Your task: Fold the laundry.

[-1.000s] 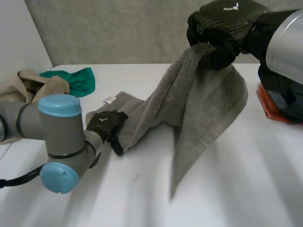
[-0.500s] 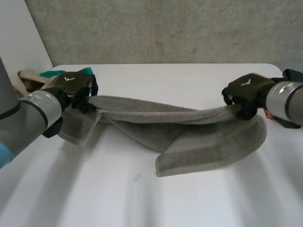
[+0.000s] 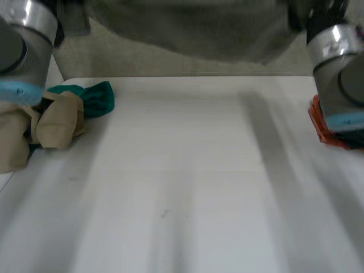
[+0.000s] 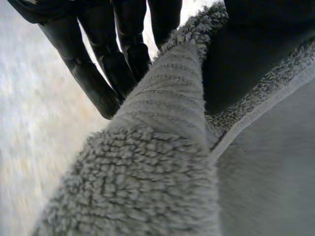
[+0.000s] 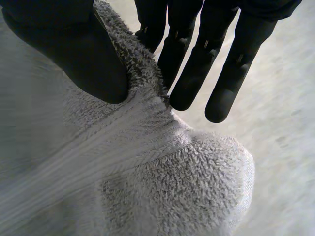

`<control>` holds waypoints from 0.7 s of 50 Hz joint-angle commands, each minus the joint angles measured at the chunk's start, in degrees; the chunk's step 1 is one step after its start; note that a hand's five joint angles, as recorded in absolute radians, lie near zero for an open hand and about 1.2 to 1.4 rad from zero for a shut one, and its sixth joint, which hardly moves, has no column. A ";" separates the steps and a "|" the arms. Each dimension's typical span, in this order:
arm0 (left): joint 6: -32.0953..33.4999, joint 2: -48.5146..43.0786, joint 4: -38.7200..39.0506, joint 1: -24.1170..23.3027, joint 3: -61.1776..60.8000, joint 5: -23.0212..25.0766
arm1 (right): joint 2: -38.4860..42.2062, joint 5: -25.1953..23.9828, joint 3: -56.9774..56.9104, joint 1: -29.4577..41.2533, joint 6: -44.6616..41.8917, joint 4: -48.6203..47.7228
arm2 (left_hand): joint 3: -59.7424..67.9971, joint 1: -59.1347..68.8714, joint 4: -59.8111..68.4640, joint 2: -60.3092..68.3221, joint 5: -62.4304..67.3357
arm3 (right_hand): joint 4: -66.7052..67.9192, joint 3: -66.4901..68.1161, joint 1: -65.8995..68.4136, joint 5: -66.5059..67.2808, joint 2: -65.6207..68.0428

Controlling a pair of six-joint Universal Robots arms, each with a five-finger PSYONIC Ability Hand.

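Spreading step: I hold the towel (image 3: 187,28) stretched high over the table (image 3: 187,170). Left hand (image 4: 96,73) pinches its left end, right hand (image 5: 192,73) its right. Next: lay it flat.

head: from above, down onto table (image 3: 182,170) | both wrists: close up, facing towel (image 4: 162,162) | shared by all: towel

Lab: white table (image 3: 187,170), concrete wall (image 3: 142,67)
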 commanded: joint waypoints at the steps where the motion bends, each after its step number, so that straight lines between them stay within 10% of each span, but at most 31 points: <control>1: 0.84 4.54 -2.61 0.87 -24.46 4.61 | 0.03 -3.46 15.25 -1.37 -0.31 7.18 | 11.86 13.22 11.43 11.42 14.53 | 11.32 11.69 16.67 12.46 12.81; 9: 10.23 -3.71 -2.17 0.87 -39.25 7.79 | 8.19 -7.24 25.73 -1.46 -5.75 10.18 | 10.55 11.91 10.12 10.10 13.22 | 11.32 11.69 16.67 12.46 12.81; 13: 18.48 -7.33 -5.66 1.22 -38.29 6.12 | 9.43 -5.32 26.43 -1.19 -9.97 12.89 | -26.17 -24.81 -26.60 -26.62 -23.50 | 11.32 11.69 16.67 12.46 12.81; 21: 17.72 2.75 -9.02 0.61 -39.86 4.97 | 4.61 -2.06 27.40 -0.93 -6.74 18.26 | -51.85 -50.49 -52.28 -52.29 -49.18 | 11.32 11.69 16.67 12.46 12.81; 35: 21.31 14.82 -8.85 3.33 -60.16 2.78 | 2.23 -2.06 30.39 -1.72 -1.98 19.32 | -23.29 -21.94 -23.72 -23.74 -20.63 | 11.32 11.69 16.67 12.46 12.81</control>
